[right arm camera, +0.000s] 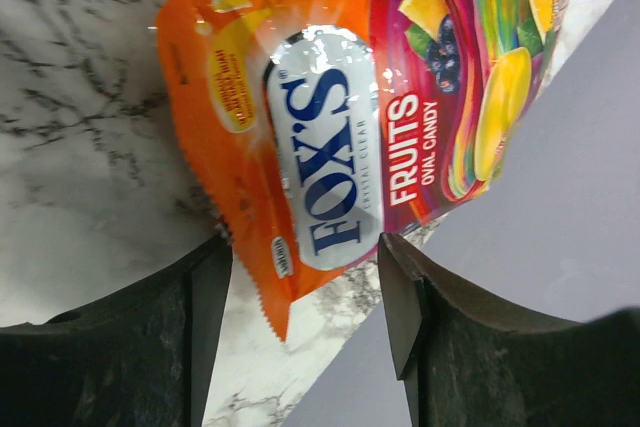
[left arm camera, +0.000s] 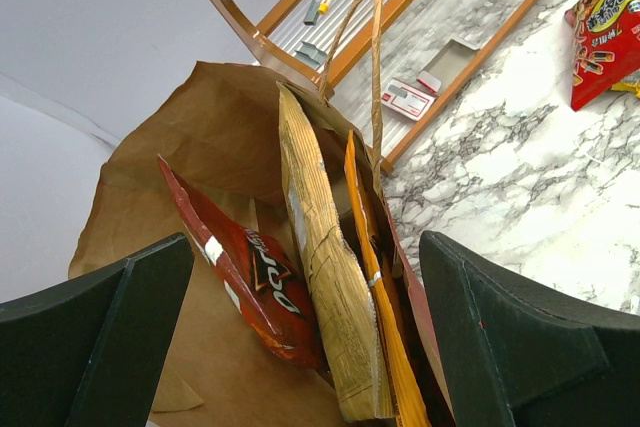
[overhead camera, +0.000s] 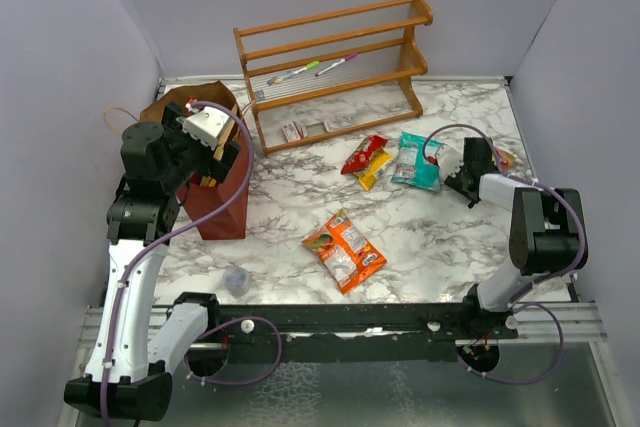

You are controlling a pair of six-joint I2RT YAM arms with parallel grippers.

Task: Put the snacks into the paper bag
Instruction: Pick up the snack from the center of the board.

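Observation:
The dark-red paper bag [overhead camera: 218, 202] stands at the left, its brown inside [left arm camera: 200, 137] open to the left wrist view. In it stand a red chip packet [left arm camera: 250, 282], a gold bag [left arm camera: 325, 277] and an orange one [left arm camera: 378, 322]. My left gripper [overhead camera: 205, 157] hangs over the bag's mouth, open and empty [left arm camera: 310, 347]. My right gripper [overhead camera: 478, 169] is open [right arm camera: 305, 317] by the right wall, its fingers on either side of the near end of an orange fruit-candy packet [right arm camera: 330, 147], which lies flat on the table. An orange packet [overhead camera: 344, 250], a red one [overhead camera: 365, 155], a yellow one [overhead camera: 372, 177] and a teal one [overhead camera: 416, 161] lie on the marble.
A wooden slatted rack [overhead camera: 335, 57] with green and pink pens stands at the back. A small clear cup [overhead camera: 236, 279] sits near the front, right of the left arm. Grey walls [right arm camera: 560, 217] close in left, back and right; the candy packet lies against the right one.

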